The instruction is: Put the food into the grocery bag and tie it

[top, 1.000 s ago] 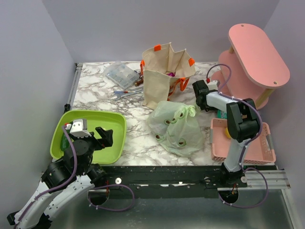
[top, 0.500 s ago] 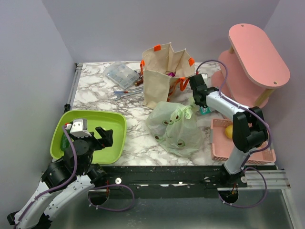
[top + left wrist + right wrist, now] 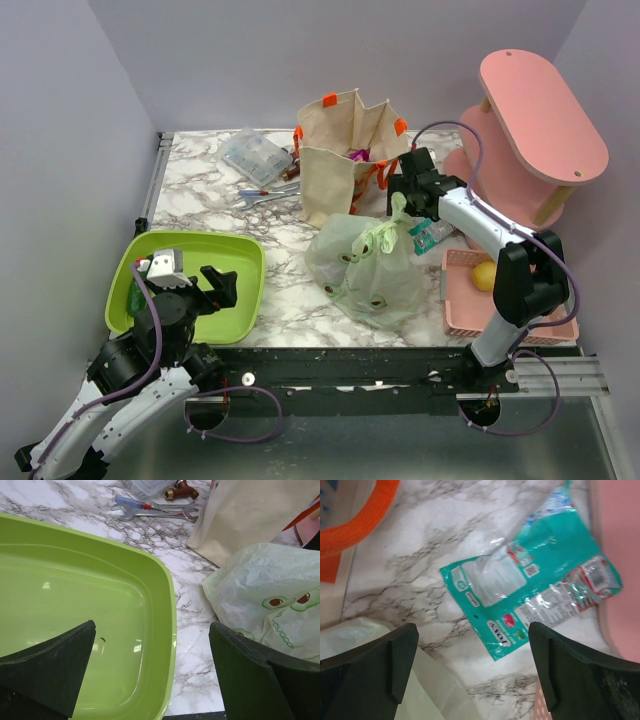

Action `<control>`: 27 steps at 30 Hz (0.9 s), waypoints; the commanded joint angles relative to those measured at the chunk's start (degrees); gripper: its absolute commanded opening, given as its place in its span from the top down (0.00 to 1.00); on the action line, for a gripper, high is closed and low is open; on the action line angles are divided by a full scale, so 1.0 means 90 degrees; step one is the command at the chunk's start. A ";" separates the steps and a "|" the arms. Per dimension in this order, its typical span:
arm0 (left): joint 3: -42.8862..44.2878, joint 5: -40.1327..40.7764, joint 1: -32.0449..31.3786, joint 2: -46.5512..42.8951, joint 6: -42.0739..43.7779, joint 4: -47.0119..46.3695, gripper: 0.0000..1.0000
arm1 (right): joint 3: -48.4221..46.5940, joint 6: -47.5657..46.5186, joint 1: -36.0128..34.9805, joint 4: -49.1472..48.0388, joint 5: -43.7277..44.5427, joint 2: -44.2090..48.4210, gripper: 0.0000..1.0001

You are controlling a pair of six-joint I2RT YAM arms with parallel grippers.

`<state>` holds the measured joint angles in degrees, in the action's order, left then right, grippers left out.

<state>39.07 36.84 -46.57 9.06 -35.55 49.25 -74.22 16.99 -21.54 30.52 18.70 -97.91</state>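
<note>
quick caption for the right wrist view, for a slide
Right end effector, open, hovers over a teal snack packet on the marble table, beside the grocery bag.

The avocado-print grocery bag (image 3: 370, 268) bulges at the middle of the table (image 3: 200, 200), one handle (image 3: 399, 210) upright beside the right gripper (image 3: 398, 190); a lemon (image 3: 484, 275) lies in the pink basket (image 3: 512, 320) at the right edge.

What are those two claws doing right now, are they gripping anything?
Left gripper: open, holding nothing, over the green tray.
Right gripper: open, holding nothing, over a teal snack packet.
</note>
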 commanded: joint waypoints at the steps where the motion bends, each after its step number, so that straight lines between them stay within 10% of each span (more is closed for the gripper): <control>1: 0.0005 -0.0018 0.0032 -0.0010 0.0054 -0.0089 0.02 | -0.0502 0.0647 0.0032 0.0738 0.1118 -0.0016 0.00; 27: 0.0000 -0.0016 0.0037 0.0108 0.0063 -0.0092 0.02 | -0.1919 0.1447 0.0519 0.1116 0.1506 -0.1952 0.00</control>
<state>39.07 36.84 -46.54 9.26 -35.40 49.10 -89.80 29.04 -16.69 39.94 31.70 -112.90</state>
